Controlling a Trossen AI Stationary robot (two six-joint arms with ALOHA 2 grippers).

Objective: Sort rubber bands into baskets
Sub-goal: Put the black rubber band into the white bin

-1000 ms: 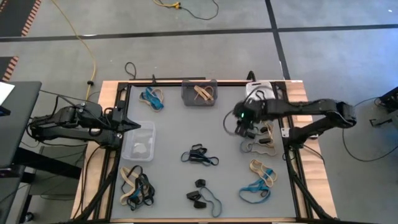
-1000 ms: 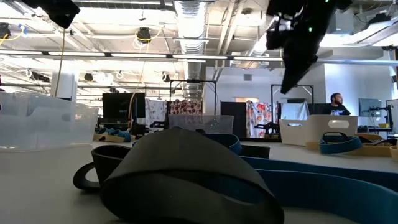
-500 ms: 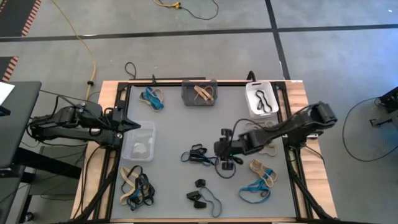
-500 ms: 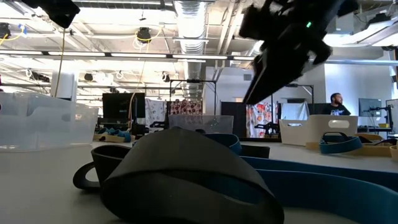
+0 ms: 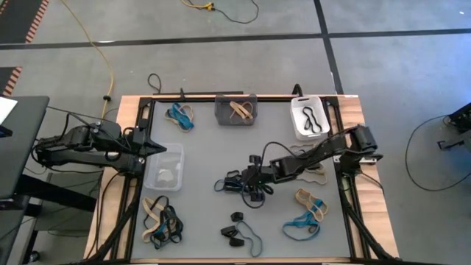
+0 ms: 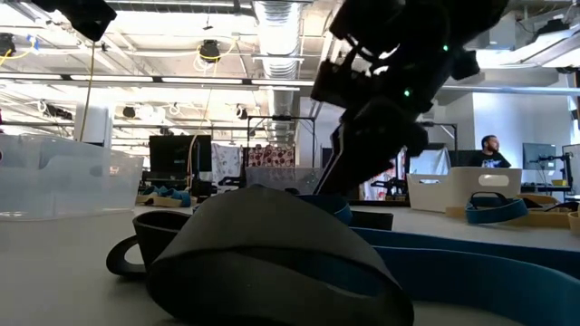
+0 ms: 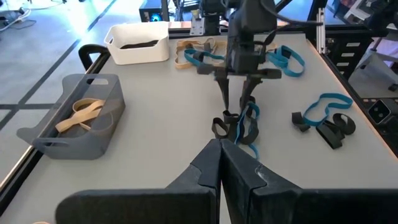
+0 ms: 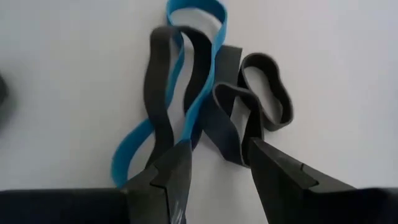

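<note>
The right gripper [image 8: 214, 163], fingers spread, hovered over a tangled black-and-blue rubber band cluster [image 8: 199, 112] mid-table; next, presumably, closing on one black loop.

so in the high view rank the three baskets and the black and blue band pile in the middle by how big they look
1. clear basket, largest
2. grey basket and white basket look about alike, so I won't rank them
3. black and blue band pile, smallest, partly under the right gripper

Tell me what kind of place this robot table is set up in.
Probably a large open lab or workshop: exposed ceiling ducts and strip lights overhead, a concrete floor with a trailing yellow cable, and a person at monitors beyond the table.
</note>
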